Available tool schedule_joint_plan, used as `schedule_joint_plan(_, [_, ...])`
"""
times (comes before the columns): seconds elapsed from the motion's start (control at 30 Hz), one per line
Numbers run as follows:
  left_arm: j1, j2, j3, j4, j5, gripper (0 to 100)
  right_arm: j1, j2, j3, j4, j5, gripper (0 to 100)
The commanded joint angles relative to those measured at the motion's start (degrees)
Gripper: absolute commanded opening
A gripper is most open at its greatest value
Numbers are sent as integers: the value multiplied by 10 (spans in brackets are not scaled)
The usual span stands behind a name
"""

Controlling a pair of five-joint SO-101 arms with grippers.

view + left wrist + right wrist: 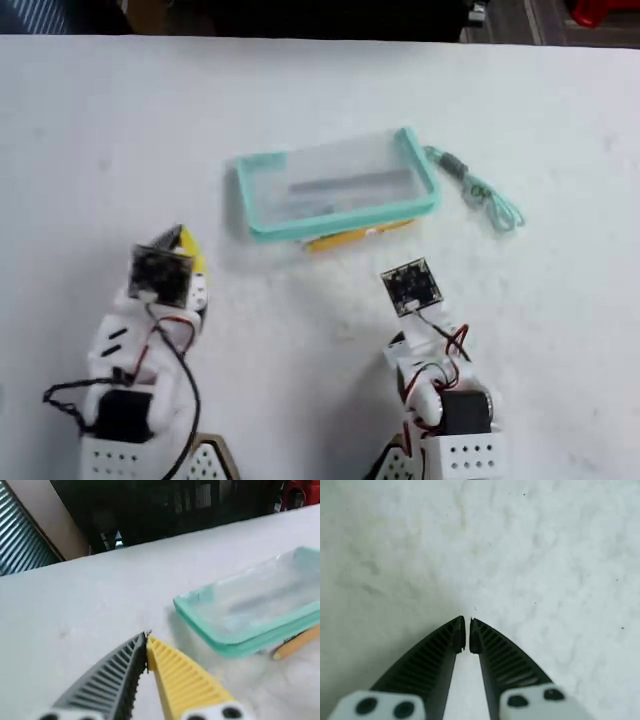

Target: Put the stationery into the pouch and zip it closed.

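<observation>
The clear pouch (335, 188) with the green rim is laid flat in the middle of the white table (560, 100). A yellow pencil (360, 236) is seen along its near edge, touching it. The left gripper (146, 639) is pressed closed and empty, near the pouch. The right gripper (467, 625) is closed too, empty, pointed down at the table.

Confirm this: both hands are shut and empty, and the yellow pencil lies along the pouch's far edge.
One thing is wrong: the high view shows the yellow pencil along the near edge of the pouch, on the arms' side. The left hand and right hand are indeed shut and empty.
</observation>
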Motion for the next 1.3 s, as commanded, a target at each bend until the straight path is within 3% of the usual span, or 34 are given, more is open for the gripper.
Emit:
schedule_joint_plan(0.0, [9,-7,54,-51,-44,24,7,-1,5,3,1,18])
schedule_joint_plan(0.8, [9,-7,57,-47,-47,24,7,-1,5,3,0,17])
schedule_joint_plan(1.07, [7,-7,57,-50,-47,24,-33,-3,5,-29,4,18])
schedule_joint_plan(1.27, [-3,-7,57,-50,-45,24,-64,-3,5,-211,0,19])
